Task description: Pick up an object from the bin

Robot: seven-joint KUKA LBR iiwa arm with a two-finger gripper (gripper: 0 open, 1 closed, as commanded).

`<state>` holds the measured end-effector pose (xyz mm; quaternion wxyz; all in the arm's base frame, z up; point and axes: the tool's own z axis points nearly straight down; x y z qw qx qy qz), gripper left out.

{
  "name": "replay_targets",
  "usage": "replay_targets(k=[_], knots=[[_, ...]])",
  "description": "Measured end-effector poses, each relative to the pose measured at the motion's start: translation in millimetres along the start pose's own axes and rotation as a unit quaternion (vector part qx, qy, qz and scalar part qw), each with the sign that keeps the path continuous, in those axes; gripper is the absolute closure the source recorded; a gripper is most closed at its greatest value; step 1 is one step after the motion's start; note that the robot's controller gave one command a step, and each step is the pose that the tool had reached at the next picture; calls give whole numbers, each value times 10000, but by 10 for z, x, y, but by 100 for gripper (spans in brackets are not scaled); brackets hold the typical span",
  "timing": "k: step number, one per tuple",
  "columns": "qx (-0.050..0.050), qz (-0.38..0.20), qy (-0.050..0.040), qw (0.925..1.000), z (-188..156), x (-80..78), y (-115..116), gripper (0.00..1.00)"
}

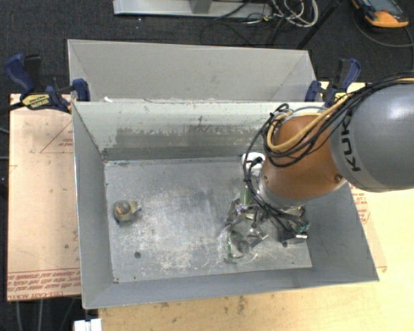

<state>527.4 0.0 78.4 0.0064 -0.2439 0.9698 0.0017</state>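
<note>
- Only real candidate I can see is a small roundish lump, tan-grey, sitting alone on the left side of the bin floor, about midway between the near and far walls. Nothing is touching it.
- The end effector is low over the right-near part of the floor, well apart from the lump. Honestly can't tell if it's spread or pressed together. It's a tangle of metal and cable down there, and I can't make out anything pinched in it either.
- So my read is the pick isn't made yet, and the job is getting across to the left.
- To do it well I'd lift clear of the floor first and not drag sideways, then come down straight over the lump, centred. Round things like that probably roll away if nudged off-centre.
- Go in wide and close gently. It looks small and low, so the tips likely need to get nearly to the floor.
- There's a tiny dark speck nearer the front edge, too small to identify, so I'd ignore it.
- The bin has sloped walls, but the lump sits away from them, so the orange wrist cover should have room.
</note>
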Motion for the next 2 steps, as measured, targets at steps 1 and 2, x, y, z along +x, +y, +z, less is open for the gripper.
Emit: replay_targets(k=[1, 2], knots=[[0, 0, -1, 10000, 0, 0, -1, 100], [-17, -1688, 55, 9856, -1414, -103, -256, 100]])
